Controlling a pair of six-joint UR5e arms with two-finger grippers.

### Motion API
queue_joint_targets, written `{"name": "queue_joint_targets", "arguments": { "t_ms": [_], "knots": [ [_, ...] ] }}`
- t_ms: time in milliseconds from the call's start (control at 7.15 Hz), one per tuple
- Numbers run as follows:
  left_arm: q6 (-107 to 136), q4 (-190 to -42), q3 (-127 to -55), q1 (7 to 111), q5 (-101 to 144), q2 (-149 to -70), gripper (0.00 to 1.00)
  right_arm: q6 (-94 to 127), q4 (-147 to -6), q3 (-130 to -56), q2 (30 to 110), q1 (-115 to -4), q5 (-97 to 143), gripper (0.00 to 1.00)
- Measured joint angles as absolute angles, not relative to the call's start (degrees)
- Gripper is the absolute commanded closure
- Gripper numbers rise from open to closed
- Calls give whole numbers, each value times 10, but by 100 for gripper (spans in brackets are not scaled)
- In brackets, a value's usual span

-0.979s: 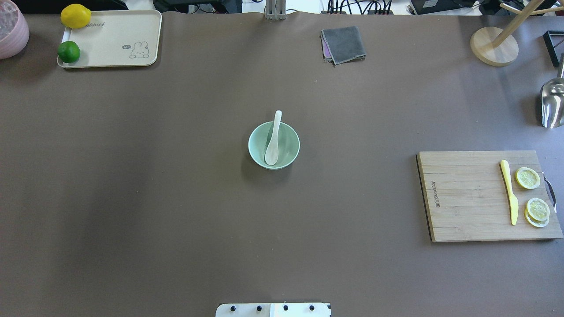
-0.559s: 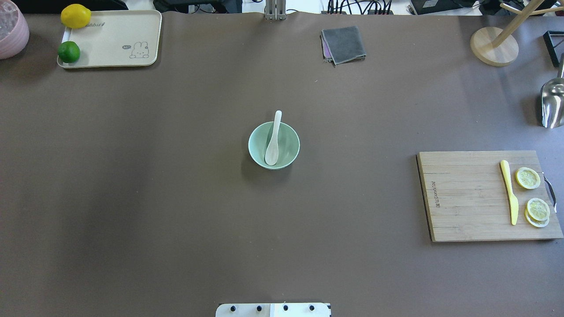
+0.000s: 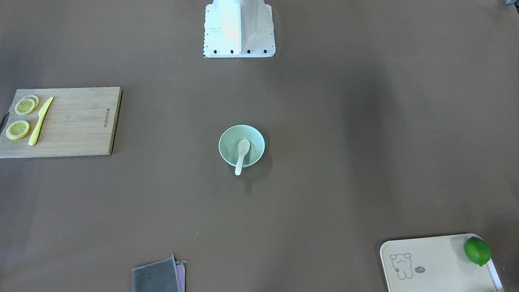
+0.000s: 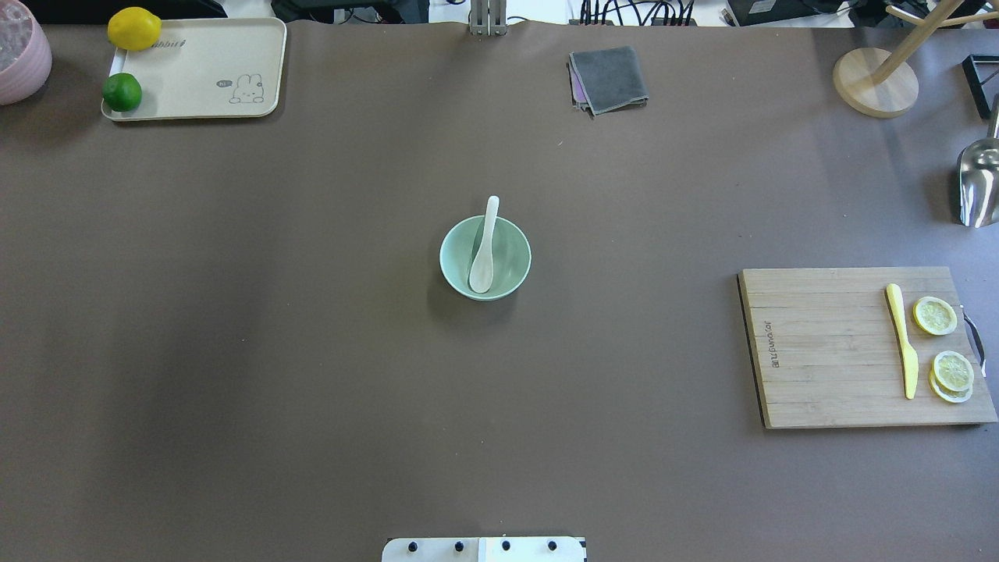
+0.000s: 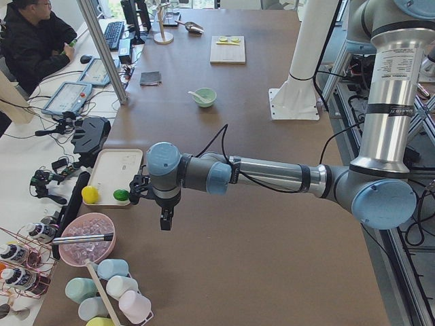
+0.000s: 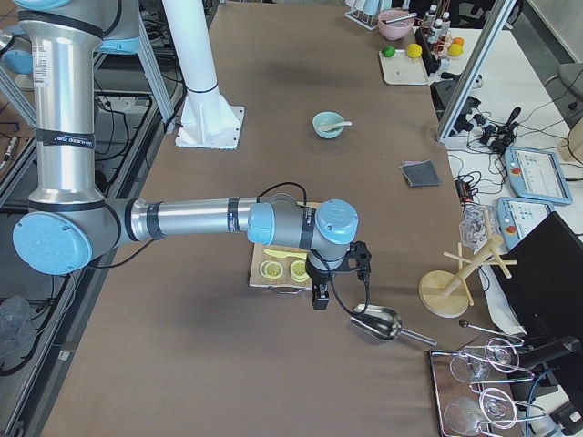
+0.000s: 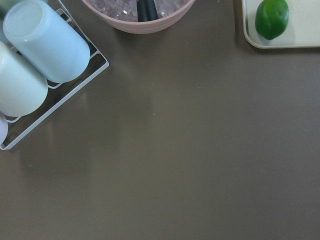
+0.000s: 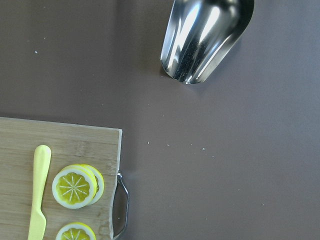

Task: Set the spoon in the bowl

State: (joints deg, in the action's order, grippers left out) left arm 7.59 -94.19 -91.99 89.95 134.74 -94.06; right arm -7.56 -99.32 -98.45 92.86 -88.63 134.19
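Note:
The pale mint-green bowl [image 4: 515, 269] stands at the middle of the table, also in the front-facing view [image 3: 228, 142]. The white spoon [image 4: 483, 254] lies in it, scoop inside [image 3: 243, 148] and handle over the far rim. My left gripper [image 5: 165, 221] hangs over the table's left end near the tray, far from the bowl. My right gripper [image 6: 317, 298] hangs over the right end by the cutting board. Both show only in the side views, so I cannot tell whether they are open or shut.
A wooden cutting board [image 4: 827, 351] with a yellow knife [image 4: 901, 339] and lemon slices lies right. A cream tray [image 4: 203, 66] with a lime and a lemon is far left, beside a pink bowl [image 4: 19, 51]. A grey cloth [image 4: 609, 78], metal scoop [image 4: 979, 183] and wooden stand [image 4: 874, 82] are at the back.

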Motion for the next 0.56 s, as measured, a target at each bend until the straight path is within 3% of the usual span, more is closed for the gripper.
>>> {"name": "queue_joint_targets", "arguments": {
  "t_ms": [559],
  "knots": [
    [76, -941, -917, 899, 1347, -947, 2, -76, -993, -985, 927, -887, 1343, 0]
  ]
}}
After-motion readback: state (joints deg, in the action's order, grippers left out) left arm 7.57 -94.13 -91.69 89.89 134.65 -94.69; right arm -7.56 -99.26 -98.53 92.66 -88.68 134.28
